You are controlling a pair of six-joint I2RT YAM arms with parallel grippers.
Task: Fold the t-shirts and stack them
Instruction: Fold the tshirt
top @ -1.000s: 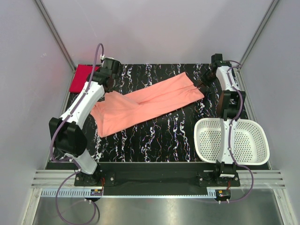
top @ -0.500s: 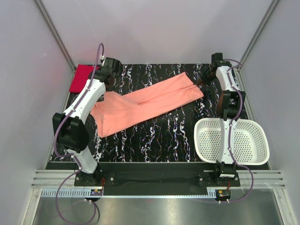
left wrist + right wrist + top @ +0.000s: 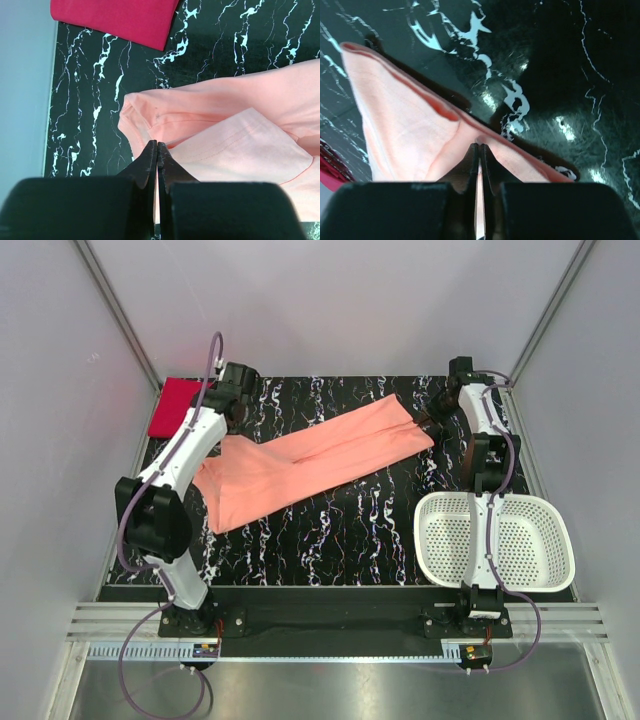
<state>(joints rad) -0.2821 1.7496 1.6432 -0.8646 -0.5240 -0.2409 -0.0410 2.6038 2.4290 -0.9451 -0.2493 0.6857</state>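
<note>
Cotton, salmon-pink, soft and light: salmon tee stretched long and diagonal across the black marbled bench, from far right to near left, apparently folded lengthwise into a band. Left end effector closed right down, fingertips together well above the bench by the tee's left end; no cloth pinched between them. Right end effector likewise closed tight, pinching the middle of the tee's right end edge, cloth lifted off the bench there into a tented peak with shadow beneath. Red tee already a flat neat rectangle at the far-left corner of the bench, apart from the salmon one, close to the left arm. White perforated basket at near right, beside the right arm. Handling judgement: limp, no stiffness, lying mostly flat on the bench, apt to slip from a shallow pinch, not fragile. Best taken at corners or hems, through both layers, kept taut between the arms, laid down gently rather than dropped to avoid wrinkles.
</note>
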